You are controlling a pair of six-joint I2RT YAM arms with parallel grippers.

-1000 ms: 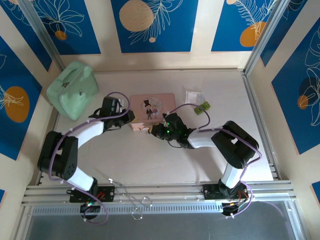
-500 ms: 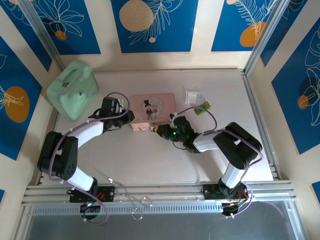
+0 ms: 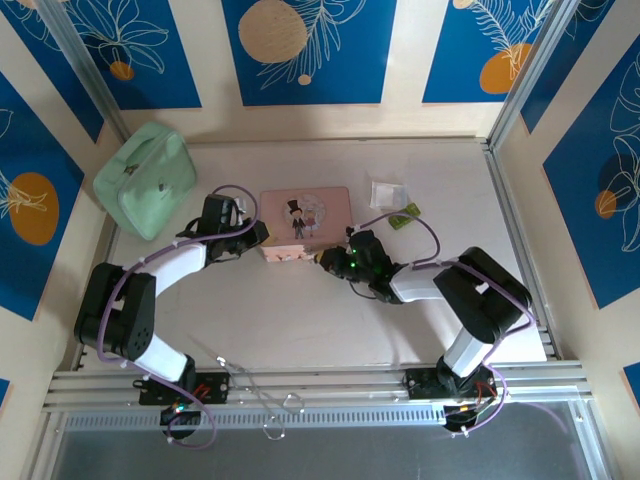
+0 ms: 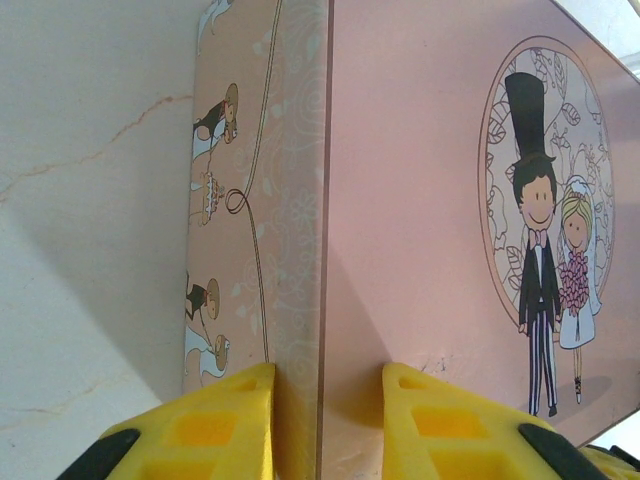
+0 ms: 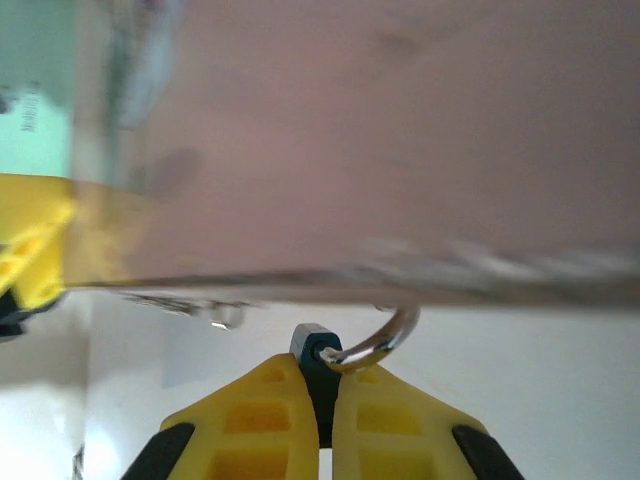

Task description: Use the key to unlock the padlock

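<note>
Padlock (image 5: 311, 347) pinched in right tool (image 5: 320, 378), shifted rightward | left tool (image 4: 325, 385) clamps box (image 4: 430, 200)

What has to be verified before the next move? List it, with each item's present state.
1. Left gripper holds the box: ok, its fingers clamp one edge of the lid.
2. Right gripper grips the padlock: ok, shut on the blue body.
3. Shackle hooked at the box's front edge: no, the padlock moves right while the box stays still.
4. Shackle released from the body: cannot tell, the picture is blurred.
5. Key in the lock: cannot tell.
6. Box lying flat on the table, lid up: ok.
</note>
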